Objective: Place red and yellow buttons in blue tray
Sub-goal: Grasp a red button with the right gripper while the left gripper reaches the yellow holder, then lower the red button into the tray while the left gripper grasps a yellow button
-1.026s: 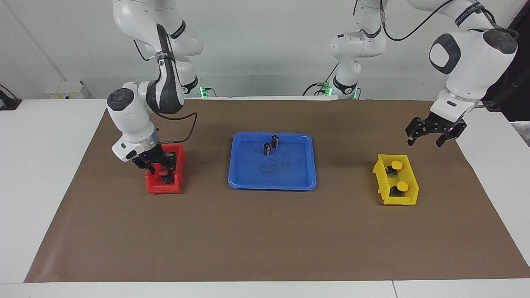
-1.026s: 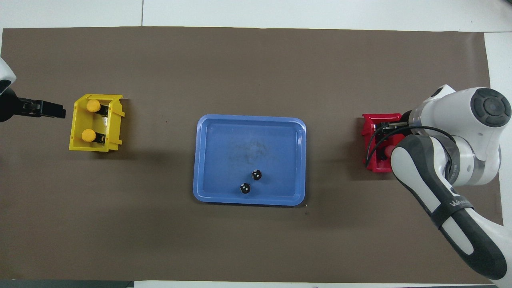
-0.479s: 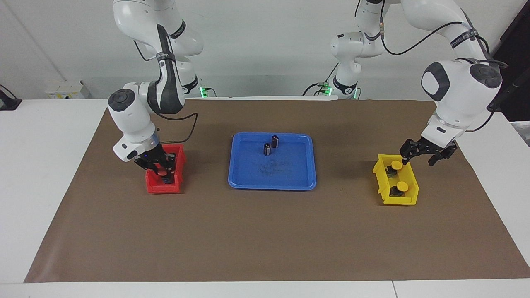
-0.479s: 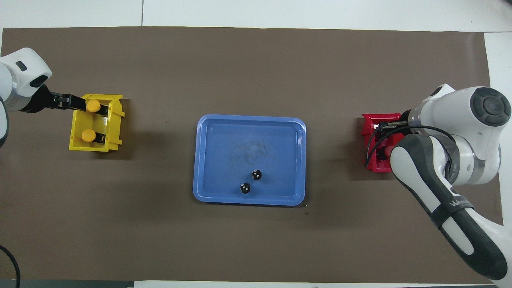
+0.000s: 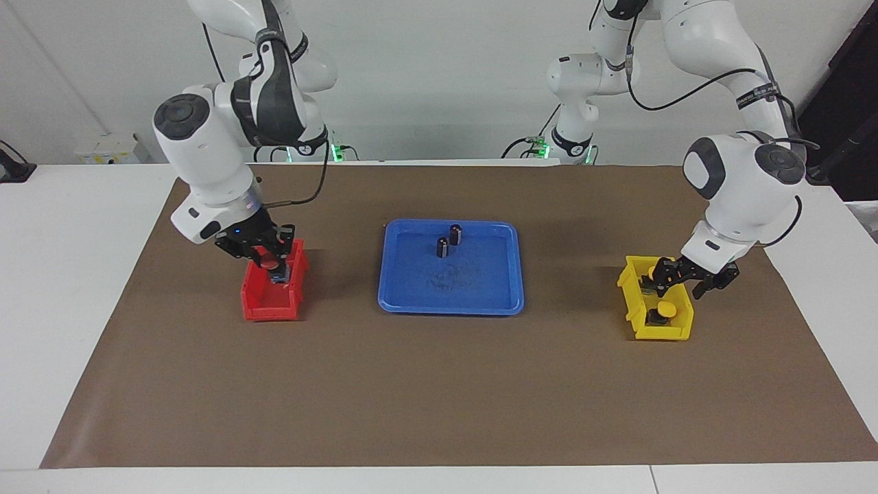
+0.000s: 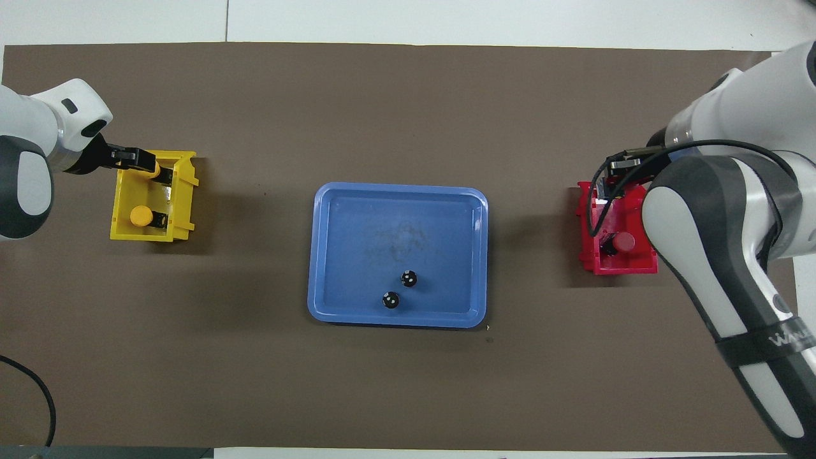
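Observation:
My right gripper (image 5: pixel 267 264) is shut on a red button (image 5: pixel 266 261) and holds it just above the red bin (image 5: pixel 271 309). A second red button (image 6: pixel 623 241) stands in that bin (image 6: pixel 612 264). My left gripper (image 5: pixel 680 285) is open, low over the yellow bin (image 5: pixel 669 333), at its rim toward the left arm's end. Two yellow buttons stand in this bin (image 6: pixel 121 197): one farther from the robots (image 5: pixel 662 312), one nearer (image 6: pixel 139 217). I cannot tell whether the gripper touches either. The blue tray (image 5: pixel 473 288) lies mid-table (image 6: pixel 446 223) and holds no coloured buttons.
Two dark cylinders (image 5: pixel 442 247) (image 5: pixel 455 234) stand in the tray, in its part nearer to the robots; they also show in the overhead view (image 6: pixel 408 278) (image 6: pixel 390 299). A brown mat (image 5: pixel 439 398) covers the table.
My right gripper has risen out of the red bin with the red button. My left gripper has come down and inward from beside the yellow bin to low over it.

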{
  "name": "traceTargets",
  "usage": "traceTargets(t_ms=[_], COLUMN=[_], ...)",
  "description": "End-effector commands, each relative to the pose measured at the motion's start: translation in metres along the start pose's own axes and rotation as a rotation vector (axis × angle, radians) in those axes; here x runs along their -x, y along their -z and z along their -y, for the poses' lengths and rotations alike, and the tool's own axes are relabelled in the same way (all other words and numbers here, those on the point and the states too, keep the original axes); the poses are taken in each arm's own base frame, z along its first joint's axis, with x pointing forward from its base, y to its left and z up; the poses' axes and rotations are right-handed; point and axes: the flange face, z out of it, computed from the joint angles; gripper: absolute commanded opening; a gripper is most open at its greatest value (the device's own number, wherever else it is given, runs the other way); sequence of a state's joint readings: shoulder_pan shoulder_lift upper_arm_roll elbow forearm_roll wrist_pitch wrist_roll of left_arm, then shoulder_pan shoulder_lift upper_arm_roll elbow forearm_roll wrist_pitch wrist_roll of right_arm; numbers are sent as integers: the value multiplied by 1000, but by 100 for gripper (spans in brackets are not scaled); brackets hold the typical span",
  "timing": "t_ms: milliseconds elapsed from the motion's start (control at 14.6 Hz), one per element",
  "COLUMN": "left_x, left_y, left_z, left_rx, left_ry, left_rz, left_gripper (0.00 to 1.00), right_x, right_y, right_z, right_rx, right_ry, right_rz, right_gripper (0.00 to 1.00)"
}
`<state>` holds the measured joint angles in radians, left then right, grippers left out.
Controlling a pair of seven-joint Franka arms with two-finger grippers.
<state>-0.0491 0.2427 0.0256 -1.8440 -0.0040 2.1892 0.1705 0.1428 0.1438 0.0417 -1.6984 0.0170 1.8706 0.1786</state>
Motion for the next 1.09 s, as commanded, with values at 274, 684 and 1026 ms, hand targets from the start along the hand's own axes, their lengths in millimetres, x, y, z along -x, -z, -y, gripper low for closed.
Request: traceTargets(t_ms=[274,684,1026], left_x=[-4,-3,-36], left_y=[-38,-39,103], left_z=[-2,-4,-5], left_rx=[-7,3,26], left_ry=[-2,36,71], left_rz=[-13,10,49], left_gripper=[76,2,2], right_x=[22,43,43], right_y=[-103,-163,-165], right_z=[279,309,304], right_rx=[-7,57,58], right_ry=[-137,-132,-144], right_rz=[-53,-59,-49], right_gripper=[27,26,77])
